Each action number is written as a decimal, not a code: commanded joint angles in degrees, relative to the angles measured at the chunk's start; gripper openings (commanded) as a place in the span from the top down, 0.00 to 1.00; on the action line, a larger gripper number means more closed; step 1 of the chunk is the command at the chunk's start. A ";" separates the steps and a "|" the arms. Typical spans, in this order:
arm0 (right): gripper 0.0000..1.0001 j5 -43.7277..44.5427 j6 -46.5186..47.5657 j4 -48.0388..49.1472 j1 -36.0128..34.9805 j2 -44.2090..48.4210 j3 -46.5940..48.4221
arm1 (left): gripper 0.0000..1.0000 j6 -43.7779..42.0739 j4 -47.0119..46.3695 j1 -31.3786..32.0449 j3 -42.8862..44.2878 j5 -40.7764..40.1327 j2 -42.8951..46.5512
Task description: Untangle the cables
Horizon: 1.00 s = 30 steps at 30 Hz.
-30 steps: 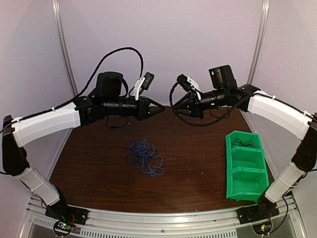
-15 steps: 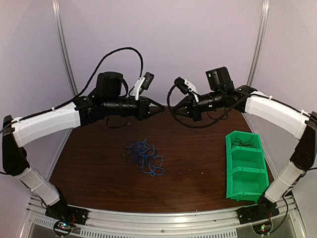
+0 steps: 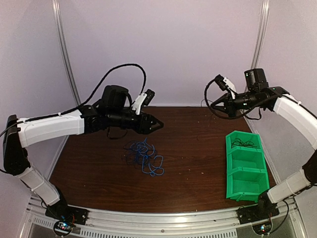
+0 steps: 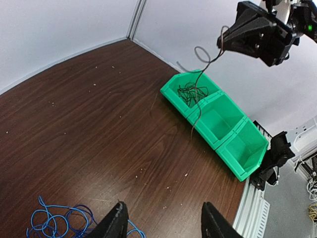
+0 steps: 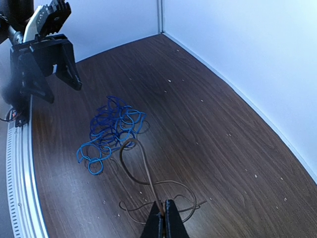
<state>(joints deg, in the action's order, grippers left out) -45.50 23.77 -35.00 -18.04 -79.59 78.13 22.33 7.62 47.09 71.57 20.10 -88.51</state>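
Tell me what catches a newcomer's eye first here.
The bright green three-part bin at the table's right side stands out most, with a few dark strands in its far compartment. Raised near it, the right gripper dangles a thin dark wire from shut jaws. Mid-table lies a blue cable tangle.

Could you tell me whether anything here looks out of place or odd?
Nothing looks damaged or spilled. The blue cables lie in a tangle on the table, and the right gripper holds one thin dark cable dangling in mid-air.
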 commanded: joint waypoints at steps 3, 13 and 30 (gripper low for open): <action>1.00 2.72 6.03 -10.28 10.83 5.96 -0.88 | 0.48 -1.87 5.11 0.28 2.78 -4.78 -0.35; 1.00 3.94 14.11 -22.49 27.30 7.51 1.52 | 0.48 -7.32 5.32 0.18 4.96 -18.59 1.00; 1.00 13.00 14.99 -19.82 34.40 2.17 -2.48 | 0.50 -12.77 -0.10 -1.48 -4.81 -21.04 -1.11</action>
<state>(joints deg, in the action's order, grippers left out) -36.12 38.85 -56.64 15.49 -76.31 76.97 10.74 11.09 45.98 67.26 -1.28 -89.69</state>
